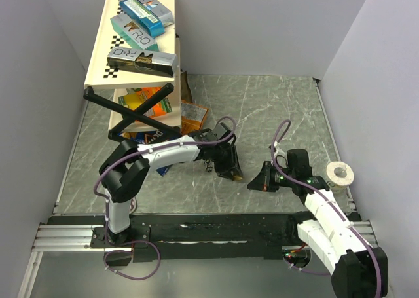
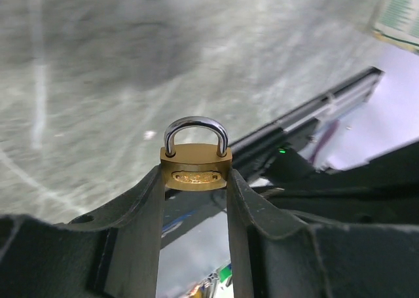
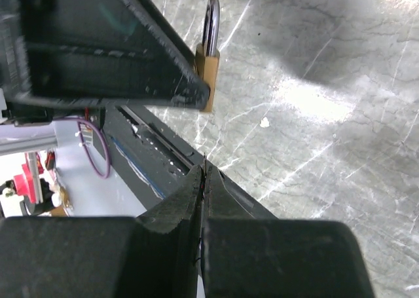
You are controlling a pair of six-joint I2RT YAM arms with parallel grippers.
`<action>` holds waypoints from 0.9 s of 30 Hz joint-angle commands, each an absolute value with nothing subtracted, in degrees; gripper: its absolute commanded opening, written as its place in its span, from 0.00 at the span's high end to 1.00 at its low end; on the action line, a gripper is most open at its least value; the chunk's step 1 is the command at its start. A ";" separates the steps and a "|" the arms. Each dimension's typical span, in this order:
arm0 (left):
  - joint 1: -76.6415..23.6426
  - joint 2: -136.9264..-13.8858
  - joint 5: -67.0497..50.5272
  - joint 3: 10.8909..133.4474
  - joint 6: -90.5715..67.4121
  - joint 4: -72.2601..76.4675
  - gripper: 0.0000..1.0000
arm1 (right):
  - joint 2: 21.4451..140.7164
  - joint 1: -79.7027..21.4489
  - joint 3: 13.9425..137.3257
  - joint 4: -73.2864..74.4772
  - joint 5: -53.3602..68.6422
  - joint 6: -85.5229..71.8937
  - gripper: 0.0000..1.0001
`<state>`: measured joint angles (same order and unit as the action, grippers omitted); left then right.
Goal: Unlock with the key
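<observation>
My left gripper [image 1: 234, 171] [image 2: 196, 183] is shut on a small brass padlock [image 2: 196, 167] with a silver shackle. It holds the padlock above the marble table, shackle pointing away from the wrist. The padlock also shows in the right wrist view [image 3: 207, 82], beside a left finger [image 3: 111, 55]. My right gripper [image 1: 256, 183] [image 3: 204, 175] is shut on the key [image 3: 205, 162]. Only a thin metal edge of the key shows between the fingertips. Its tip sits a short way to the right of the padlock, apart from it.
A tilted cream shelf [image 1: 98, 62] with several boxes stands at the back left, with more packets [image 1: 190, 118] under it. A white paper roll [image 1: 340, 174] stands at the right edge. The black base rail [image 1: 209, 236] runs along the near edge.
</observation>
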<state>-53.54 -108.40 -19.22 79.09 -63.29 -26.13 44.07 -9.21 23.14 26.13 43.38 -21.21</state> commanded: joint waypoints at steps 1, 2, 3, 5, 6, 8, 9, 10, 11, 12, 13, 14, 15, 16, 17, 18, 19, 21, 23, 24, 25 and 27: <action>-53.00 -107.84 -17.76 78.75 -62.22 -27.77 0.99 | 44.38 -8.79 23.29 24.44 46.75 -18.99 1.00; -52.91 -108.28 -16.54 78.92 -62.40 -28.03 0.99 | 44.56 -8.88 23.38 24.52 47.45 -19.07 1.00; -53.00 -108.80 -15.91 79.53 -62.49 -28.91 0.99 | 44.73 -8.88 23.55 24.61 47.55 -19.07 1.00; -52.91 -111.52 -13.81 80.94 -62.32 -30.66 0.99 | 44.65 -8.79 24.26 25.13 47.64 -19.07 1.00; -52.91 -112.58 -12.93 82.51 -62.31 -31.37 0.99 | 44.65 -8.88 24.43 25.31 47.81 -19.07 1.00; -52.74 -115.57 -9.78 84.10 -62.31 -34.00 0.99 | 44.39 -8.79 24.87 25.93 48.07 -19.42 1.00; -52.73 -116.62 -8.89 86.37 -62.05 -35.23 0.99 | 44.12 -8.88 24.87 26.10 48.08 -19.68 1.00; -52.65 -118.81 -7.92 87.61 -61.53 -37.42 0.99 | 43.86 -8.88 24.96 26.36 48.08 -20.12 1.00; -52.65 -119.79 -6.43 89.02 -60.83 -38.83 0.99 | 43.16 -8.88 24.96 26.63 47.99 -20.30 1.00; -52.73 -120.75 -4.15 91.73 -60.47 -40.15 0.99 | 42.72 -8.88 25.05 26.80 47.55 -20.48 1.00; -52.73 -122.33 -3.00 92.98 -60.21 -41.38 0.98 | 42.28 -8.88 25.22 27.15 47.29 -20.57 1.00; -52.65 -123.04 -2.21 94.03 -59.60 -43.66 0.94 | 41.67 -8.79 25.31 27.94 47.02 -20.48 1.00; -52.65 -123.48 -0.63 95.61 -59.33 -44.46 0.90 | 41.40 -8.96 25.49 28.38 46.76 -20.39 1.00; -52.73 -123.83 -0.18 95.97 -59.07 -45.08 0.84 | 41.14 -8.79 25.84 28.91 46.32 -20.04 1.00; -52.73 -123.75 -0.18 96.06 -58.80 -45.09 0.68 | 40.87 -8.88 26.01 29.79 46.23 -19.78 1.00; -52.73 -123.49 -0.18 95.98 -58.80 -45.09 0.57 | 40.78 -8.88 26.10 30.06 46.14 -19.60 1.00; -52.65 -123.14 -0.18 96.06 -58.80 -45.26 0.45 | 40.69 -8.96 26.36 30.32 46.23 -19.25 1.00; -52.73 -122.61 -0.18 96.85 -58.45 -45.44 0.19 | 40.43 -8.88 26.72 31.11 46.58 -18.90 1.00; -52.73 -121.38 -0.18 97.03 -58.19 -45.09 0.06 | 40.08 -8.79 27.68 31.72 47.98 -18.63 1.00; -52.82 -120.77 -0.18 97.47 -58.01 -44.39 0.04 | 39.90 -8.79 28.12 32.08 48.86 -18.46 1.00; -52.74 -119.28 -0.18 97.73 -58.01 -44.12 0.01 | 39.64 -8.88 29.34 32.43 50.09 -18.46 1.00; -52.74 -117.61 -0.18 98.96 -57.22 -42.64 0.01 | 39.46 -8.88 30.84 32.69 55.18 -18.46 1.00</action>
